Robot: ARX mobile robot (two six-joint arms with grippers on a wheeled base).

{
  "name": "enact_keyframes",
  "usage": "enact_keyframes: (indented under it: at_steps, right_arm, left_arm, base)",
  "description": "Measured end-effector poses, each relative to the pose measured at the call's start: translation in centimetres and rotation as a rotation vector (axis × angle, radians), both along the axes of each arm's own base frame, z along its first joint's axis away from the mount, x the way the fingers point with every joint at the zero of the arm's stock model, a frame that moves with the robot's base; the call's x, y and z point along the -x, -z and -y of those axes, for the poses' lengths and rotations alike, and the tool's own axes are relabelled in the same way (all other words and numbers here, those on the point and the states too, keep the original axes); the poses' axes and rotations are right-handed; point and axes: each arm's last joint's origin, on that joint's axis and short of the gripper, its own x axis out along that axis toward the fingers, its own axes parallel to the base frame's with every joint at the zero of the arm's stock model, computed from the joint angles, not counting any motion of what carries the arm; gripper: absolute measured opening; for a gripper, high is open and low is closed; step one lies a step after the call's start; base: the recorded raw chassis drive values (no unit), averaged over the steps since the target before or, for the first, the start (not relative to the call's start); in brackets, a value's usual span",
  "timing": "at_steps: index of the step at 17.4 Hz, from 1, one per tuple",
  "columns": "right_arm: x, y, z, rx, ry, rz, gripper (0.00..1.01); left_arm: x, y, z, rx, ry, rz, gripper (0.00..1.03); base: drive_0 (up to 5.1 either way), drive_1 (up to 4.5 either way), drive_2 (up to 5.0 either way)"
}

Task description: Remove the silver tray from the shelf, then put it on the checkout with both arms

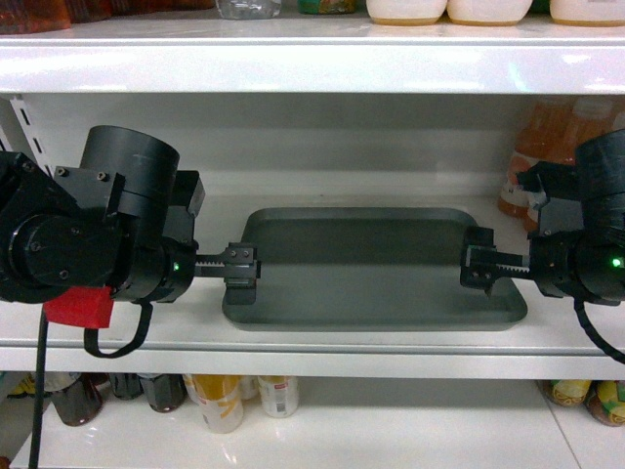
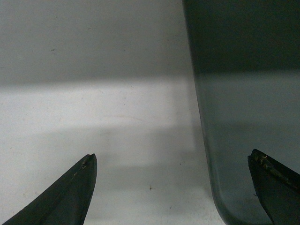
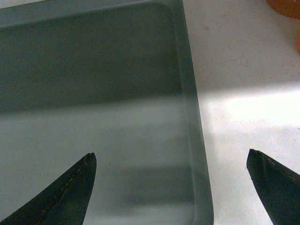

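- While the silver tray (image 1: pixel 376 269) lies flat on the white shelf (image 1: pixel 312 337), its long axis runs from 9 o'clock to 3 o'clock in the head view, with one short end facing each arm.
- The left gripper (image 1: pixel 242 266) sits at the tray's 9 o'clock end and the right gripper (image 1: pixel 479 262) at its 3 o'clock end; each is right at its own rim, so neither arm is clearly nearer.
- Left wrist view: the left gripper (image 2: pixel 171 187) is spread wide, one fingertip (image 2: pixel 79 185) over bare shelf board (image 2: pixel 93 117), the other over the tray floor (image 2: pixel 248 117). The rim edge runs between them from 12 o'clock to 6 o'clock. Nothing is held.
- Right wrist view: the right gripper (image 3: pixel 171 187) is likewise spread wide, one fingertip (image 3: pixel 75 187) over the tray (image 3: pixel 93 93), the other over the shelf surface (image 3: pixel 243 117), the rim between them. Nothing is held.
- Pose: both arms reach in slanting down from the sides, wrists pointing inward toward each other along the tray's long axis.
- Judgement: both claws straddle the rims and are placed to close; the lift has not begun, and the checkout is not in view.
- Other items noted: orange drink bottles (image 1: pixel 547 156) stand at 3 o'clock of the tray, near the right arm, and jars (image 1: pixel 225 401) on the shelf below.
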Motion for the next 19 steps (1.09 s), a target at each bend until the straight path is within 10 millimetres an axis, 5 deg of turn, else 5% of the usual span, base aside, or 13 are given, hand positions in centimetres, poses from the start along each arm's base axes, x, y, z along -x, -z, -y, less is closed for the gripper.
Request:
enact_keyframes:
  at_steps: [10, 16, 19]
  right_arm:
    - [-4.7, 2.2, 0.4, 0.082, 0.004, -0.127, 0.98]
    - [-5.1, 2.4, 0.2, 0.07, -0.014, -0.131, 0.39]
    - [-4.8, 2.7, 0.5, 0.089, 0.007, -0.105, 0.05]
  left_arm:
    - [-2.4, 1.9, 1.2, 0.003, -0.012, -0.147, 0.98]
    - [-2.2, 2.3, 1.6, 0.044, -0.005, -0.212, 0.45]
    - [-1.7, 2.6, 1.6, 0.076, -0.016, -0.228, 0.11]
  base:
    - [0.0, 0.0, 0.0]
    - [0.0, 0.0, 0.0]
    - [0.0, 0.0, 0.0]
